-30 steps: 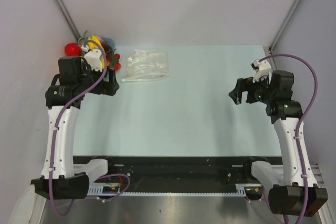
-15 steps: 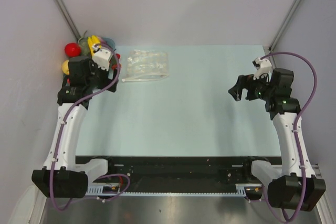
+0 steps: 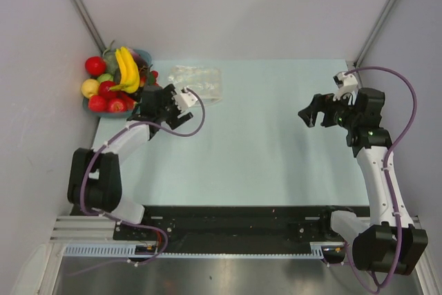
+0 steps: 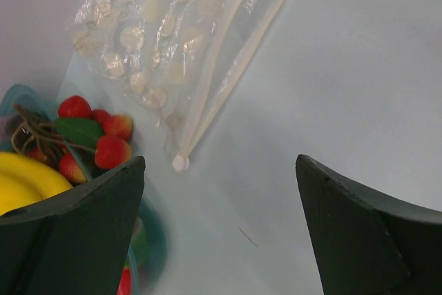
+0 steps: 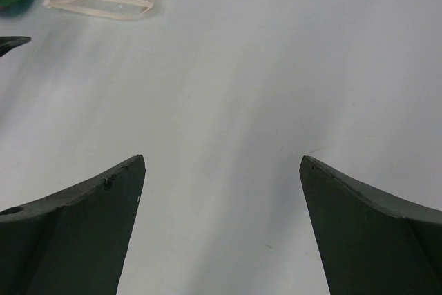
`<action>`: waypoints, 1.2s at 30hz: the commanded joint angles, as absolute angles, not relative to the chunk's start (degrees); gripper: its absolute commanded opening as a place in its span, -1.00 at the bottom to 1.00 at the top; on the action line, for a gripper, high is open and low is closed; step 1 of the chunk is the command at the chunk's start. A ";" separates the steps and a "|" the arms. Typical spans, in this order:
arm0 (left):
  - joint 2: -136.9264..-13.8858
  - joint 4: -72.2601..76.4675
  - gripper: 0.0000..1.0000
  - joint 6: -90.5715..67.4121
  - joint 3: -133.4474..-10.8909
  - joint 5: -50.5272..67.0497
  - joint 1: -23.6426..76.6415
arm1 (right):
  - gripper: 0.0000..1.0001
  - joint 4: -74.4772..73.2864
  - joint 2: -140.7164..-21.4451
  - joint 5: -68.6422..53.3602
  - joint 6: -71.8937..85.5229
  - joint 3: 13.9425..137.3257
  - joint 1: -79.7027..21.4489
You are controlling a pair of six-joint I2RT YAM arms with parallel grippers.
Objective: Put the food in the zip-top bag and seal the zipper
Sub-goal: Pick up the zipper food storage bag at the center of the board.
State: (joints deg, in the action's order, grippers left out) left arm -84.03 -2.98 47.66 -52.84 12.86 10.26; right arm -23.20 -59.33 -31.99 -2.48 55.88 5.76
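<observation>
- Shows left gripper spread wide, zip-top bag just beyond its jaws, food heaped to their left; right gripper equally spread, well apart, presumably waiting.
- Frames zipper ahead between empty jaws; likely lining up on the bag.
- Catches bag far ahead-left of spread, empty jaws.

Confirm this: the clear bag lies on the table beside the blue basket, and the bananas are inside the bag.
No. The top view shows the bananas in the blue basket, not the bag. The bag does lie on the table beside it.
</observation>
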 commanded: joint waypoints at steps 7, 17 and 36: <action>-101.32 12.65 0.77 62.03 -61.43 14.50 12.39 | 0.99 -15.03 -58.88 -33.22 2.99 55.54 6.06; -113.71 18.10 0.43 64.95 -70.48 8.18 15.55 | 0.99 -15.91 -60.99 -35.16 3.16 56.95 6.24; -112.94 -23.18 -1.00 24.60 -100.18 2.99 18.46 | 0.99 -13.71 -63.19 -31.55 7.82 59.41 6.07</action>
State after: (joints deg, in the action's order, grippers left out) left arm -119.13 -8.14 48.29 -90.94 4.23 17.72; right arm -16.80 -62.61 -32.38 5.17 55.79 6.02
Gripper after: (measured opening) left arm 0.010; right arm 0.995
